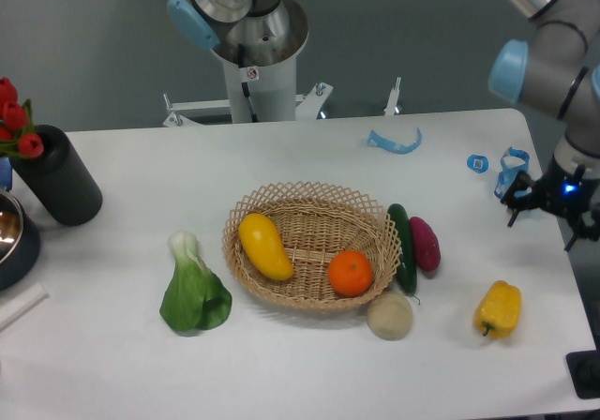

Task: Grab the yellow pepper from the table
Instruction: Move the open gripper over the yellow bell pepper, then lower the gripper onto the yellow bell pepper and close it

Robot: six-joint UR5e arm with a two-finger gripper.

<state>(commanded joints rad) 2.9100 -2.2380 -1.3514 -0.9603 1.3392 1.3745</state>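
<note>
The yellow pepper (498, 309) lies on the white table (122, 364) near the front right, right of the basket. It is blocky and bright yellow, with its stem end towards the front left. My gripper (543, 228) hangs at the table's right edge, behind and to the right of the pepper and well apart from it. Its dark fingers (514, 216) stand apart, open and empty.
A wicker basket (380, 225) in the middle holds a long yellow fruit (265, 246) and an orange (351, 273). A cucumber (404, 247), a purple sweet potato (425, 243) and a potato (389, 315) lie beside it. Bok choy (194, 289) lies at the left; a black vase (56, 176) stands at the far left.
</note>
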